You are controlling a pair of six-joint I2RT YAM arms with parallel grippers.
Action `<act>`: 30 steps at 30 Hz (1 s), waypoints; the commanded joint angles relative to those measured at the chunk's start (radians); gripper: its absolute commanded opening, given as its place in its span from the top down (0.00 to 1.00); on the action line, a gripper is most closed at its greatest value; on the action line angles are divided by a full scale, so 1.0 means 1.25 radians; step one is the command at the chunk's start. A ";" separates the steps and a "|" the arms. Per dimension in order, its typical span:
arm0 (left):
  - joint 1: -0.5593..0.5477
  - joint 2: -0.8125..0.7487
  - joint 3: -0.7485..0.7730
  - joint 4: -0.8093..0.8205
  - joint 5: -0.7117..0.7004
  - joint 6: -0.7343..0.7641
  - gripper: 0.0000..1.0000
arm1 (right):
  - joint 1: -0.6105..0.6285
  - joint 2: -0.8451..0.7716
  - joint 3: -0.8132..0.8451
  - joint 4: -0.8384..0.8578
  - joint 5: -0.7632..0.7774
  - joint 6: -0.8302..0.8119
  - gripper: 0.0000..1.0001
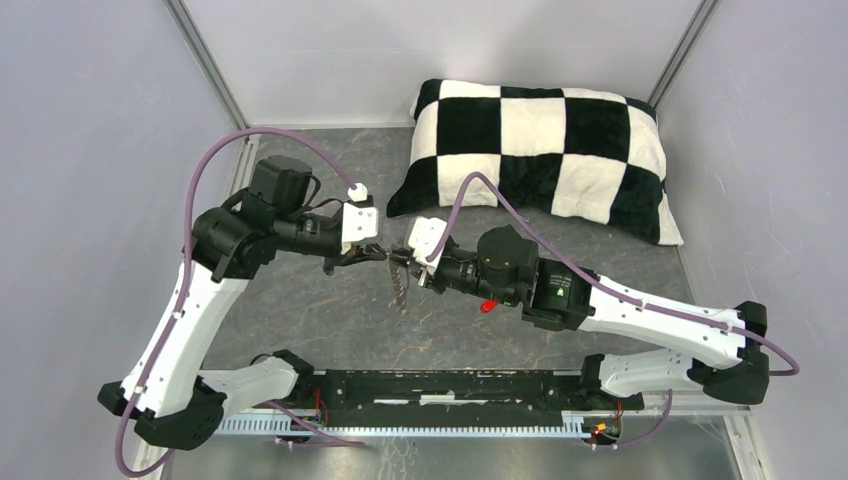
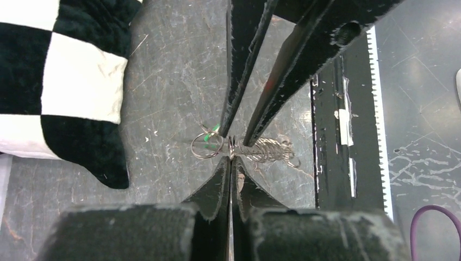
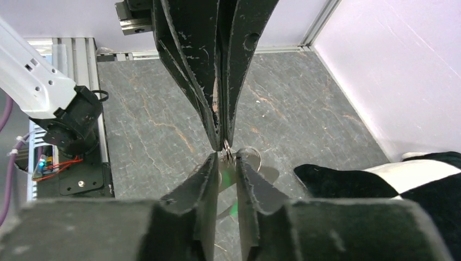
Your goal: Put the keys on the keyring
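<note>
My left gripper (image 2: pixel 231 157) is pinched tight on the keyring (image 2: pixel 207 145). My right gripper (image 3: pixel 226 159) is open by the green key (image 3: pixel 227 175); the red key (image 1: pixel 488 306) lies on the table (image 1: pixel 330 310).

The two grippers meet tip to tip above the middle of the dark grey stone-patterned bench (image 1: pixel 330 320) — the left black two-finger gripper (image 1: pixel 372 257) and the right black two-finger gripper (image 1: pixel 400 262) leave no gap to pass between them. Under them hangs the thin grey wire keyring (image 2: pixel 206 145) with a chain. The black-and-white chequered plush pillow (image 1: pixel 545 150) fills the far right corner, its near corner close behind the grippers. The red-headed small metal key (image 1: pixel 488 306) lies beside the right arm. Bare bench lies toward the far left corner and along the near edge before the black base rail (image 1: pixel 450 385).
</note>
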 commanded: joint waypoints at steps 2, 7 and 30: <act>-0.001 -0.035 -0.002 0.036 0.002 0.022 0.98 | 0.003 -0.030 0.041 0.021 -0.004 0.012 0.62; -0.001 -0.083 -0.030 0.122 0.113 -0.011 0.98 | -0.021 -0.111 0.009 0.034 -0.057 0.027 0.50; -0.001 -0.123 -0.143 0.656 0.416 -0.449 0.98 | -0.057 -0.209 -0.088 0.189 -0.369 0.044 0.66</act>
